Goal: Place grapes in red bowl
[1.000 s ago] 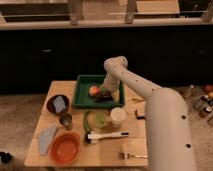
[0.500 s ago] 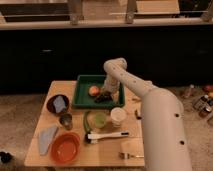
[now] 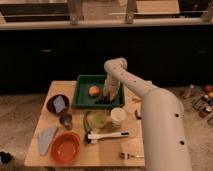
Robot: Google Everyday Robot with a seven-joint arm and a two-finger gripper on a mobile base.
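Camera view: my end effector [image 3: 106,95] sits low in the green tray [image 3: 82,95] at the grapes [image 3: 102,99]. A weak pinch could drop them before the red bowl [image 3: 65,147].

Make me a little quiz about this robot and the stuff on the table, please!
1. True or false: the grapes are already in the red bowl.
2. Where is the gripper? A) over the red bowl B) down in the green tray, at the grapes C) beside the white cup
3. Fill in: the round orange fruit lies in the green ____.

Key: 1 false, since the grapes are in the tray's front right part and the red bowl sits at the table's near left corner. 2 B. 3 tray.
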